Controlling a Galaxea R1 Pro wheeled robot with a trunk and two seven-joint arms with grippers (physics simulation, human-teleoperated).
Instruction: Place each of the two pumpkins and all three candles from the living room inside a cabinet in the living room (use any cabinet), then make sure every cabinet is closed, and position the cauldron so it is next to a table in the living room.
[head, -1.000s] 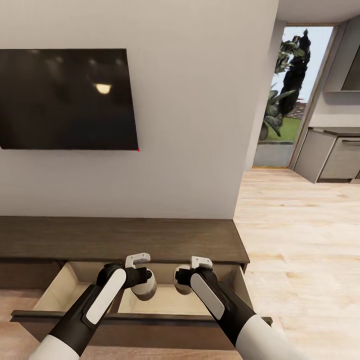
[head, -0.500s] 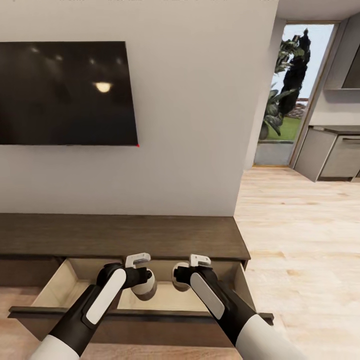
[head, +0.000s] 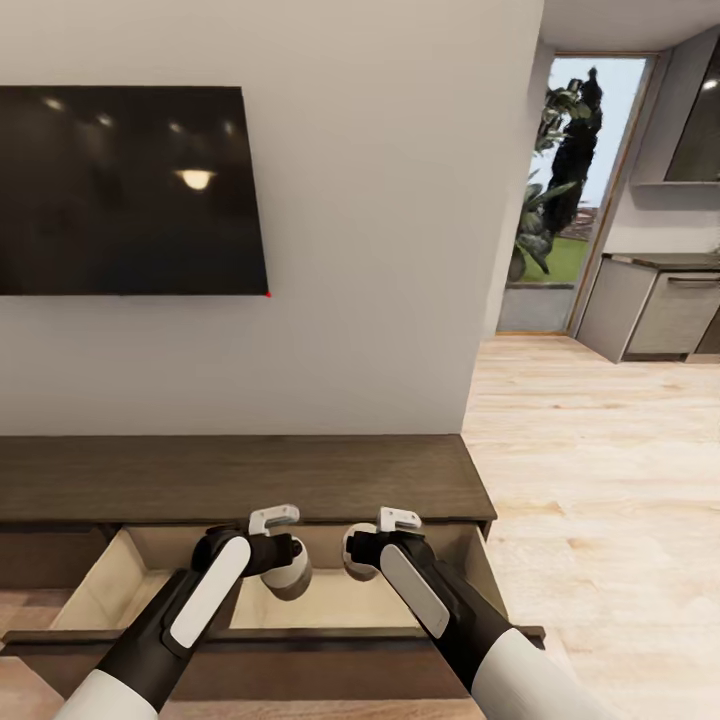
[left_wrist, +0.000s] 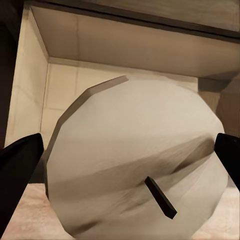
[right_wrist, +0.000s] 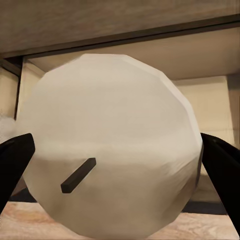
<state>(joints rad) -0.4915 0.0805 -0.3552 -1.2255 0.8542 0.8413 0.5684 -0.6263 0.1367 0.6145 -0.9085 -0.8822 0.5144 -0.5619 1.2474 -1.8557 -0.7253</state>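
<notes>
Living room, TV (head: 130, 190) on wall; cabinet (head: 240, 478) drawer open below; left gripper (head: 283, 560) grips candle (left_wrist: 135, 160), right gripper (head: 362, 552) grips other candle (right_wrist: 112, 160), both over drawer; might bump, roll if dropped crooked.

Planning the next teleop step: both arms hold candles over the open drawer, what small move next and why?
Probably lower both hands a little into the open drawer, then release. The left hand is shut on one candle, the right hand on the other candle, and both hang above the drawer's pale floor rather than resting on it, so letting go now would drop them.
</notes>
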